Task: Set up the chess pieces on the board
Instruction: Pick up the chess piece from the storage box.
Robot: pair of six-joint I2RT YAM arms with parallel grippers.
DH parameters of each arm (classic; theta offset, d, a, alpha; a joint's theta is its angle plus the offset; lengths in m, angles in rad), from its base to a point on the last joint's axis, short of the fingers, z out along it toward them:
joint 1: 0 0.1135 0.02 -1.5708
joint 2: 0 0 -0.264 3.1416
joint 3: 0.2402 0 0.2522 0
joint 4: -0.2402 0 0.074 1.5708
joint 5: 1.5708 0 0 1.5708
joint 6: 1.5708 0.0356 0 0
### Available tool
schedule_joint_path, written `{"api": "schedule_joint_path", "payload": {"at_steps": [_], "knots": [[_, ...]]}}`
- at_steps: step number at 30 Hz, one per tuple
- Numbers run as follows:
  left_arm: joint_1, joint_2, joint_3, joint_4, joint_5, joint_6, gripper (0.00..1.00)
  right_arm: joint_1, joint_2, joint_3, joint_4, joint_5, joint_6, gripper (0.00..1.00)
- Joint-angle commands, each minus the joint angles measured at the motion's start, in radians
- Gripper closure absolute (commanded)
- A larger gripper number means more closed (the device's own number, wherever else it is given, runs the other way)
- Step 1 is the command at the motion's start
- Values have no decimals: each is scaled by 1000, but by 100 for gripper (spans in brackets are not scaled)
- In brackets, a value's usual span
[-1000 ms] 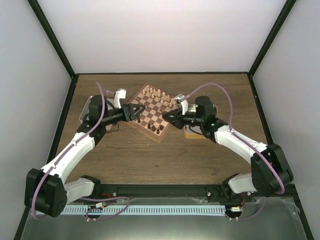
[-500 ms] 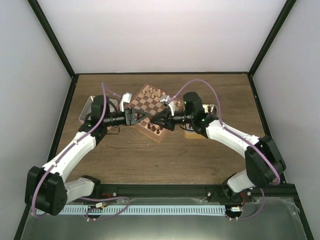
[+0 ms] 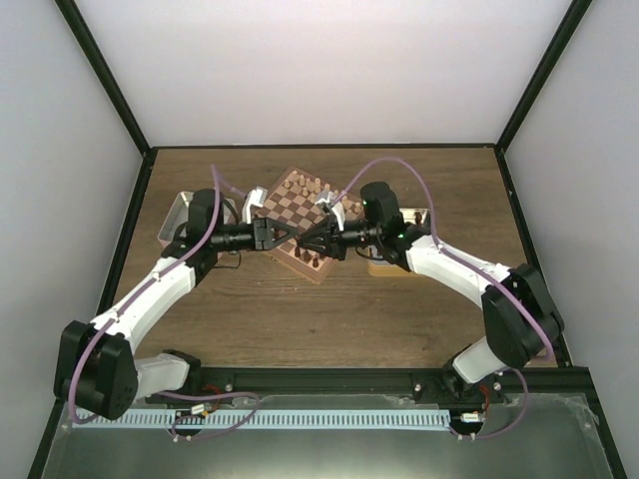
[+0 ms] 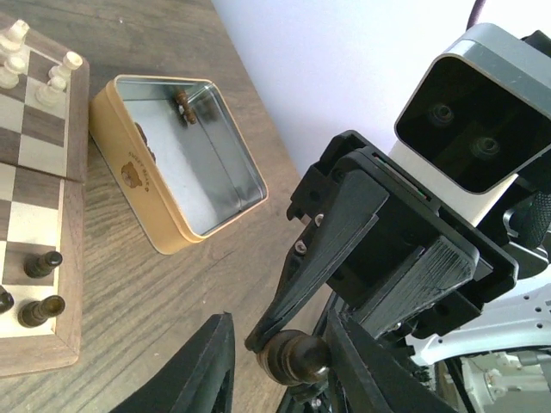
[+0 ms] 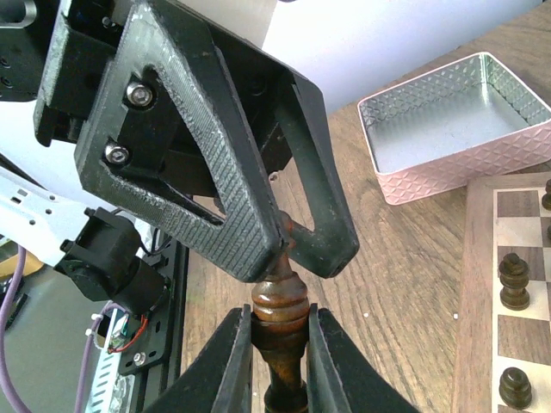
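Left gripper (image 3: 288, 232) tip-to-tip with right gripper (image 3: 304, 243) (chess piece (image 5: 280, 301) filling the gap between)

Board (image 3: 295, 208): light/dark brown checks, tan border.
Chess piece (image 5: 280, 301), 6 o'clock in the right wrist view: dark reddish brown.
Pink tin (image 5: 448, 176), 2 o'clock: diamond-embossed wall, silver inside.
Tan tin (image 4: 129, 172): silver inside.
Pale pieces (image 4: 60, 73): cream.

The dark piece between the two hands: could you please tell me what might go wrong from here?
1. The right hand clamps the piece while the left hand brackets its top; whether the left grips is unclear. Releasing early could drop it.
2. If both grip and pull apart, it may twist free.
3. This happens close to the board's near corner, so a fall could topple the standing pieces there.
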Motion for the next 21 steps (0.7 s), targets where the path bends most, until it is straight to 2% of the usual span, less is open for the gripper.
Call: {"api": "schedule_joint_path", "payload": {"at_steps": [1, 9, 14, 21], "knots": [[-3, 7, 26, -11, 5, 28, 71, 14, 17, 54, -6, -23, -20, 94], [-3, -5, 28, -28, -29, 63, 95, 13, 33, 61, -38, -13, -43, 94], [-3, -36, 42, -89, -142, 132, 96, 13, 28, 54, -94, 52, -77, 95], [-5, -56, 72, -214, -423, 223, 96, 13, -2, 24, -125, 231, -66, 95]]}}
